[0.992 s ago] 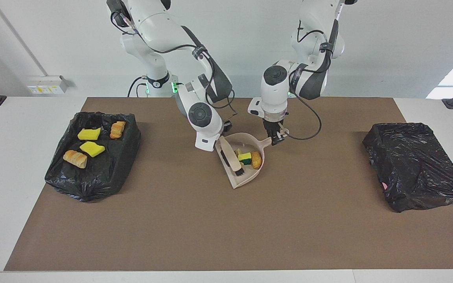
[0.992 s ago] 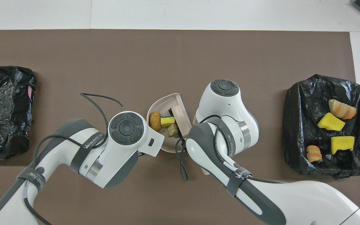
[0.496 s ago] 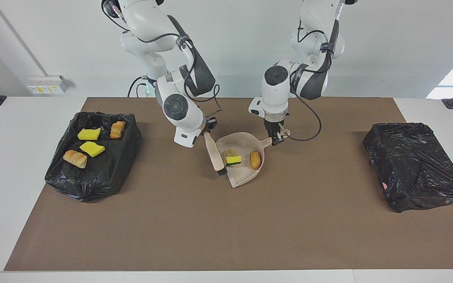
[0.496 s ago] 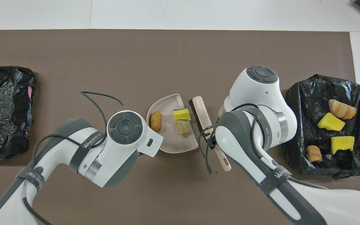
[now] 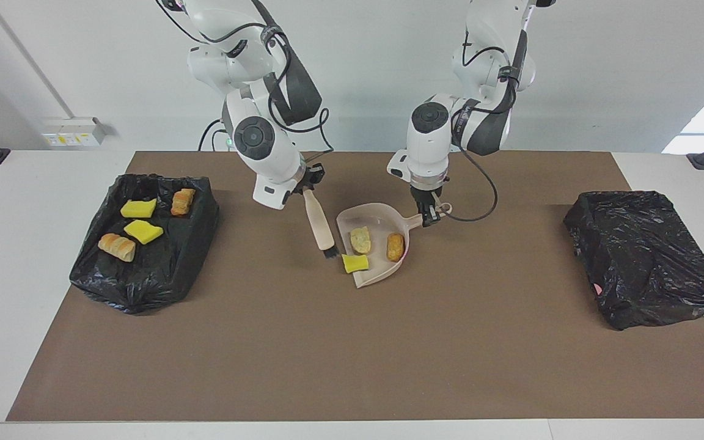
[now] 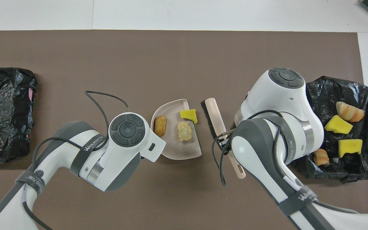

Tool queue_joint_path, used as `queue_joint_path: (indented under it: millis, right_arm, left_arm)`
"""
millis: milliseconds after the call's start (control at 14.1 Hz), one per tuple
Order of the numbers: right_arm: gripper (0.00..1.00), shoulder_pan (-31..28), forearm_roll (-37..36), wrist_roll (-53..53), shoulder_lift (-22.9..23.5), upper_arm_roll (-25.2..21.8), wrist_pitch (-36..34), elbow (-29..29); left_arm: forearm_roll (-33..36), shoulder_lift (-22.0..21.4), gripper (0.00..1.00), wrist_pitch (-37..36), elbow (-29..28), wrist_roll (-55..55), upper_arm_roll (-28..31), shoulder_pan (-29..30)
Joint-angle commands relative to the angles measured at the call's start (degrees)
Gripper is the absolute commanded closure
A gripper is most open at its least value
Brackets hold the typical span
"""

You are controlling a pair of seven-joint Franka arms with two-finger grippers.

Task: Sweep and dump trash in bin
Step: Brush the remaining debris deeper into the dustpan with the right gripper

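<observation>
While 4 scraps sit binned:
bin (image 5: pixel 202 201): 4 scraps (image 5: pixel 142 231), frame's left
dustpan (image 5: pixel 382 275): 3 pieces (image 5: pixel 361 239), undumped
left gripper (image 5: pixel 430 215): clamped on dustpan handle
right gripper (image 5: pixel 308 183): clamped on brush (image 5: pixel 319 227)

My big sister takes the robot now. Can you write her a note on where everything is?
Left gripper: shut on the dustpan handle, pan on the mat at mid-table.
Right gripper: shut on the brush, held tilted beside the pan's open edge.
Trash: two tan lumps in the pan; a yellow sponge bit lies at its lip.
Done: four scraps lie in the bin at the right arm's end.
Left: push the sponge bit fully in, then dump the pan. The other black bin shows no scraps.
</observation>
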Motion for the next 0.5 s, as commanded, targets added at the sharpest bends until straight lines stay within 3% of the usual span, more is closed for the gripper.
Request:
queue_joint_path:
  millis: [0,425]
  right_arm:
    - [1.00,0.21,-4.44,0.25,0.61,0.32,9.05,-5.33]
    - [1.00,2.23,-4.72,3.95,2.03,0.32,10.67,-5.33]
  left_arm:
    - [0.79,-0.37,1.00,-0.42,-0.25,1.71,0.19,-0.06]
    - [1.76,-0.02,1.00,-0.69,0.63,6.54,0.19,-0.06]
